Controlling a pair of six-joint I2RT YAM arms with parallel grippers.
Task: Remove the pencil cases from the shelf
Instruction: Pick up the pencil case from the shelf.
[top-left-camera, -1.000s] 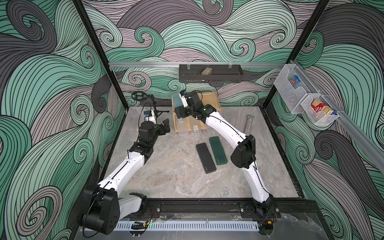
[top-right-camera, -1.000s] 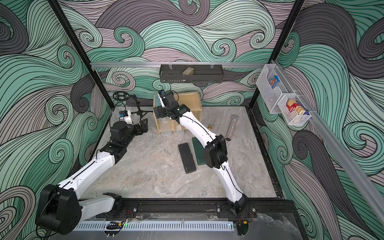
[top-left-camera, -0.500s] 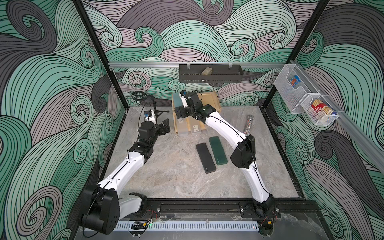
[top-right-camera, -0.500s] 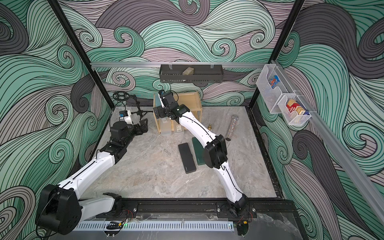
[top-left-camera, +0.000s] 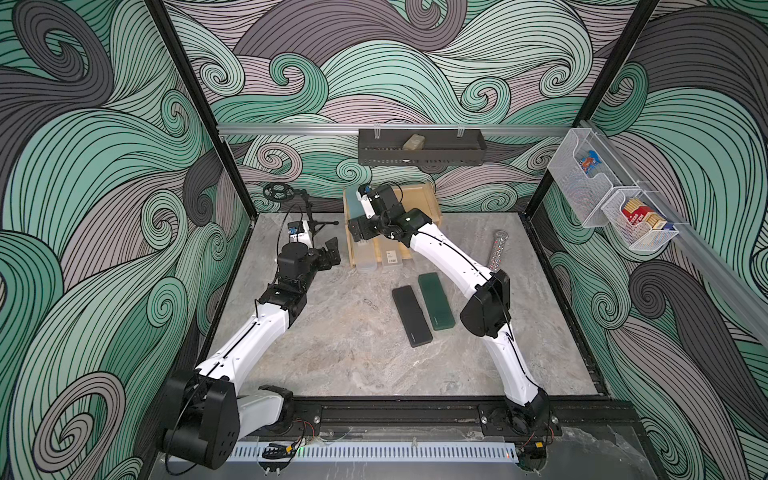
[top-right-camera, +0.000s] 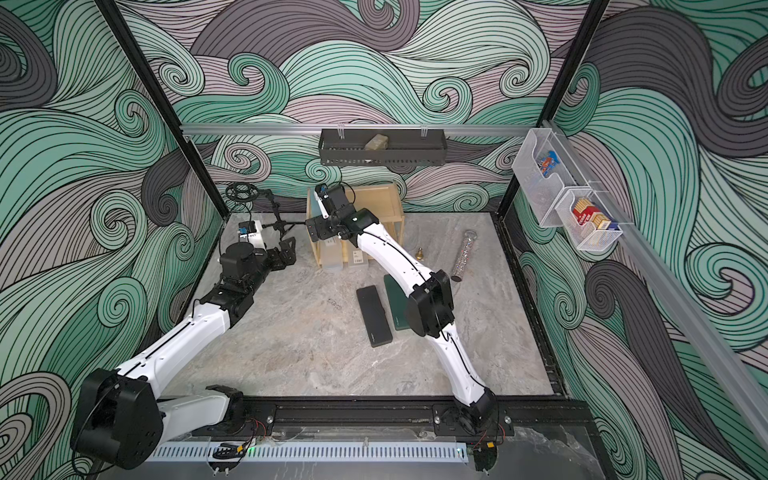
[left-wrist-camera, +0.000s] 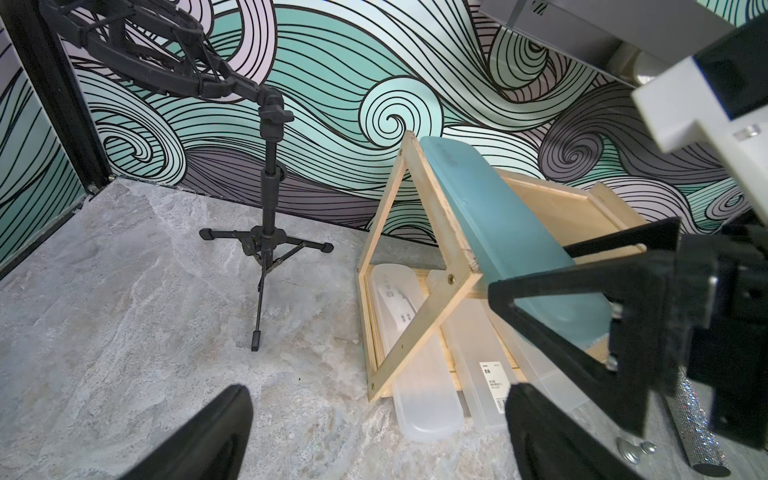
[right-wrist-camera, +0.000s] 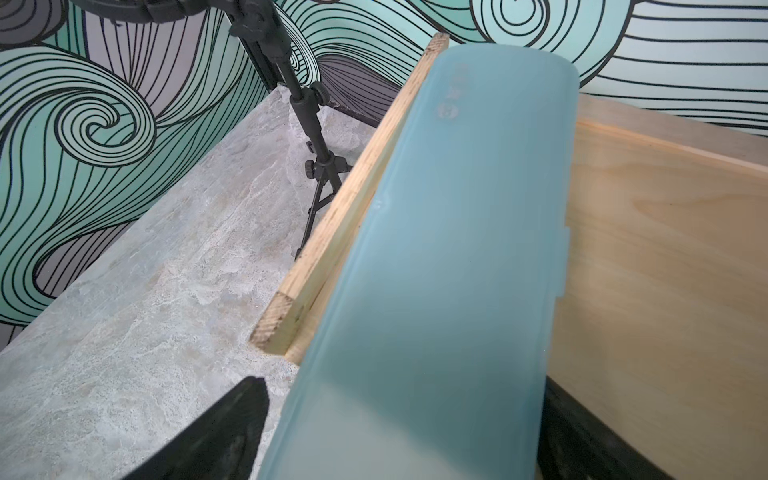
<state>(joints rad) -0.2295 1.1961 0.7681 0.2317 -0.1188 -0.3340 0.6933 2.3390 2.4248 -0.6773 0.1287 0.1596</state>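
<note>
Jaws of your right gripper (right-wrist-camera: 399, 419) stand spread, the light teal-blue case (right-wrist-camera: 457, 208) between them atop the shelf (right-wrist-camera: 665, 257); your left gripper (left-wrist-camera: 374, 419) gapes too, shelf ahead.

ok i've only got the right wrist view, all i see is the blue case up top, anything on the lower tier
observer: yes, frosted cases on the lower tier of the shelf, ends poking out the front
operator: which ones are off already
observer: black case and dark green case, side by side on the table
operator: what's the other arm doing
observer: left end effector is open and empty beside the shelf
</note>
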